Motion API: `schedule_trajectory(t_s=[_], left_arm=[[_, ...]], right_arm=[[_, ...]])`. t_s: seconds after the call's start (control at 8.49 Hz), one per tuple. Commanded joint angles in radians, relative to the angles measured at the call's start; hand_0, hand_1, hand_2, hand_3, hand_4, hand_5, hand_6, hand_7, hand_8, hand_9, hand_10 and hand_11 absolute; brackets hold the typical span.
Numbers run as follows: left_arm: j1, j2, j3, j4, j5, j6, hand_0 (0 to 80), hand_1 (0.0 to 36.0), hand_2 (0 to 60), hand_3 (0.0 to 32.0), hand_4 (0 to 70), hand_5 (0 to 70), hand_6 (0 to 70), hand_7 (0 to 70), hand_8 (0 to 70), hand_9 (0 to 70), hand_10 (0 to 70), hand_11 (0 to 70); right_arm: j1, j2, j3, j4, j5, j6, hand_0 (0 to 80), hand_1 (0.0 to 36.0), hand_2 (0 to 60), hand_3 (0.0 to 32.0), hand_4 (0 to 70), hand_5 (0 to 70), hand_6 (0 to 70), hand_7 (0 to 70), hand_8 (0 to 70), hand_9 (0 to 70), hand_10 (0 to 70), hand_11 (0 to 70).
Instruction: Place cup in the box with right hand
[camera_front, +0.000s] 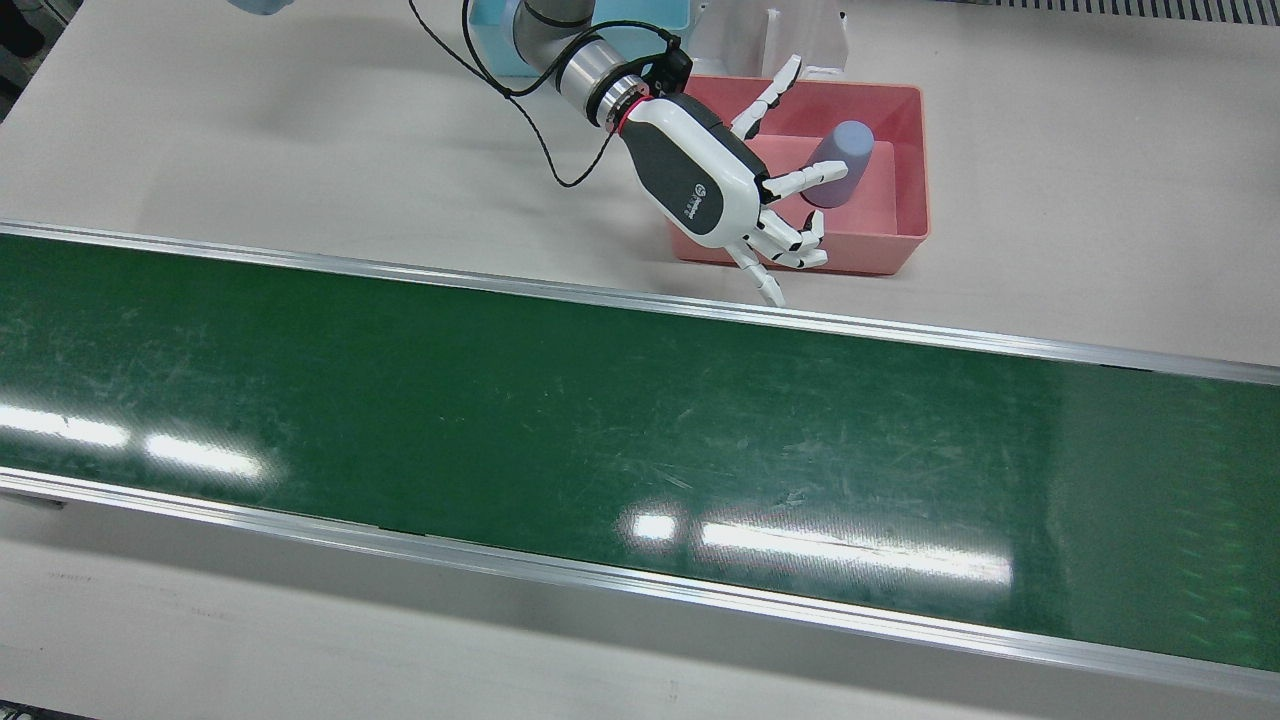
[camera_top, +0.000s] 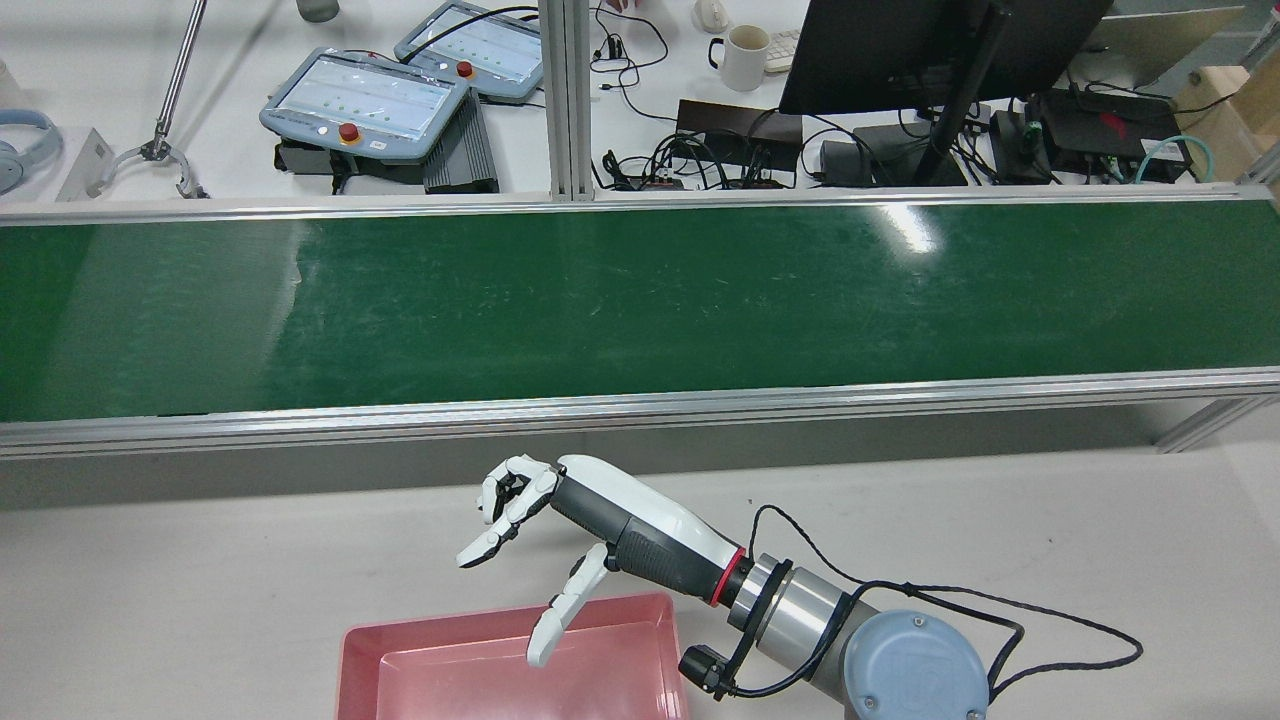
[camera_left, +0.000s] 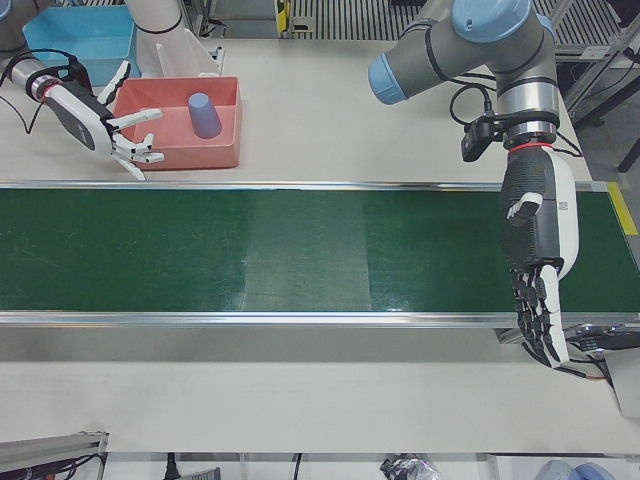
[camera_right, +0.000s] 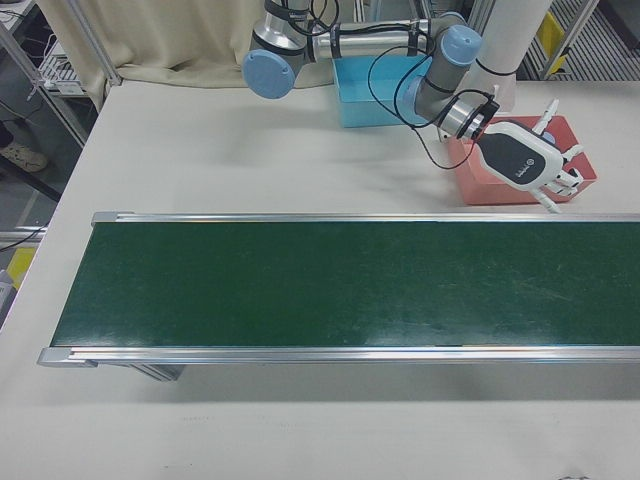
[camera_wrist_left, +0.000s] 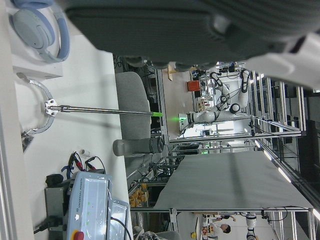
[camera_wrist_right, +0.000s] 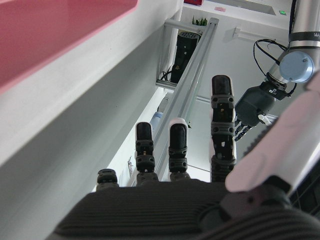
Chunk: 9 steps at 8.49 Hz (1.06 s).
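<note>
Front view shows the cup (camera_front: 840, 163) lying tilted inside the box (camera_front: 910, 150), its closed end up and toward the far wall, resting in the half of the box away from the right hand (camera_front: 720, 185). That hand hovers over the box's near-left corner, palm side turned away from the camera, and holds nothing. Its fingers (camera_front: 805, 180) are spread: one reaches toward the cup and looks to stop just short of it, though touch cannot be ruled out from this angle; another points up over the far rim, and the rest curl down past the front wall toward the table (camera_front: 300, 150).

The rear view shows the same hand (camera_top: 590, 520) above the box (camera_top: 400, 660), fingers apart, with the cup hidden below the frame edge. A black cable (camera_top: 1000, 640) loops from the wrist.

The left-front view shows the left hand (camera_left: 538, 260) well apart from the box, hanging over the far end of the belt (camera_left: 250, 250) with its fingers straight, pointing down past the near rail and close together, empty. In that view the cup (camera_left: 204, 115) sits in the box (camera_left: 140, 98) while the right hand (camera_left: 95, 120) stands beside the box's outer end.

A blue bin (camera_right: 375, 85) stands behind the box in the right-front view.
</note>
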Motion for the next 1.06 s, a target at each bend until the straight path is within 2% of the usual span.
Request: schedule_trajectory(t_s=[0.0, 0.12, 0.24, 0.35, 0.47, 0.59, 0.71, 0.82, 0.94], left_arm=[[-0.001, 0.000, 0.001, 0.000, 0.000, 0.000, 0.0, 0.0, 0.0, 0.0, 0.0, 0.0, 0.0, 0.0, 0.0, 0.0, 0.0, 0.0], [-0.001, 0.000, 0.001, 0.000, 0.000, 0.000, 0.0, 0.0, 0.0, 0.0, 0.0, 0.0, 0.0, 0.0, 0.0, 0.0, 0.0, 0.0], [0.001, 0.000, 0.001, 0.000, 0.000, 0.000, 0.0, 0.0, 0.0, 0.0, 0.0, 0.0, 0.0, 0.0, 0.0, 0.0, 0.0, 0.0], [0.001, 0.000, 0.001, 0.000, 0.000, 0.000, 0.0, 0.0, 0.0, 0.0, 0.0, 0.0, 0.0, 0.0, 0.0, 0.0, 0.0, 0.0], [-0.001, 0.000, 0.000, 0.000, 0.000, 0.000, 0.0, 0.0, 0.0, 0.0, 0.0, 0.0, 0.0, 0.0, 0.0, 0.0, 0.0, 0.0], [0.001, 0.000, 0.000, 0.000, 0.000, 0.000, 0.0, 0.0, 0.0, 0.0, 0.0, 0.0, 0.0, 0.0, 0.0, 0.0, 0.0, 0.0], [-0.001, 0.000, 0.000, 0.000, 0.000, 0.000, 0.0, 0.0, 0.0, 0.0, 0.0, 0.0, 0.0, 0.0, 0.0, 0.0, 0.0, 0.0], [-0.001, 0.000, 0.001, -0.002, 0.000, 0.000, 0.0, 0.0, 0.0, 0.0, 0.0, 0.0, 0.0, 0.0, 0.0, 0.0, 0.0, 0.0], [-0.001, 0.000, 0.001, -0.002, 0.000, 0.000, 0.0, 0.0, 0.0, 0.0, 0.0, 0.0, 0.0, 0.0, 0.0, 0.0, 0.0, 0.0]], right_arm=[[0.107, -0.043, 0.059, 0.004, 0.013, 0.061, 70.7, 29.6, 15.2, 0.0, 66.9, 10.7, 19.8, 70.0, 26.5, 41.0, 10.8, 17.5], [0.164, -0.043, 0.060, 0.007, 0.014, 0.104, 80.0, 36.0, 47.5, 0.0, 62.7, 18.0, 25.3, 70.0, 33.6, 49.7, 24.1, 38.5], [0.221, -0.043, 0.060, 0.012, 0.014, 0.126, 80.0, 36.0, 45.4, 0.0, 58.5, 20.6, 30.7, 70.0, 41.7, 60.0, 43.2, 63.8], [0.264, -0.045, 0.060, 0.012, 0.013, 0.147, 80.0, 36.0, 37.9, 0.0, 52.3, 20.6, 33.7, 70.0, 47.5, 67.8, 54.0, 70.0], [0.301, -0.072, 0.063, 0.010, 0.013, 0.183, 80.0, 36.0, 31.6, 0.0, 48.3, 19.7, 32.9, 70.0, 46.8, 67.7, 54.3, 70.0], [0.360, -0.135, 0.080, 0.012, 0.014, 0.230, 80.0, 36.0, 30.1, 0.0, 47.1, 19.2, 32.4, 70.0, 46.1, 67.5, 54.2, 70.0], [0.446, -0.184, 0.083, 0.013, 0.014, 0.290, 80.0, 36.0, 29.2, 0.0, 43.8, 19.0, 31.5, 70.0, 45.4, 66.2, 53.2, 70.0], [0.514, -0.239, 0.082, 0.016, 0.014, 0.353, 80.0, 36.0, 30.8, 0.0, 40.7, 18.5, 30.6, 70.0, 44.6, 64.7, 51.7, 70.0], [0.583, -0.291, 0.065, 0.053, 0.014, 0.393, 75.7, 34.0, 32.2, 0.0, 36.7, 18.0, 30.0, 70.0, 45.3, 64.4, 51.3, 70.0]])
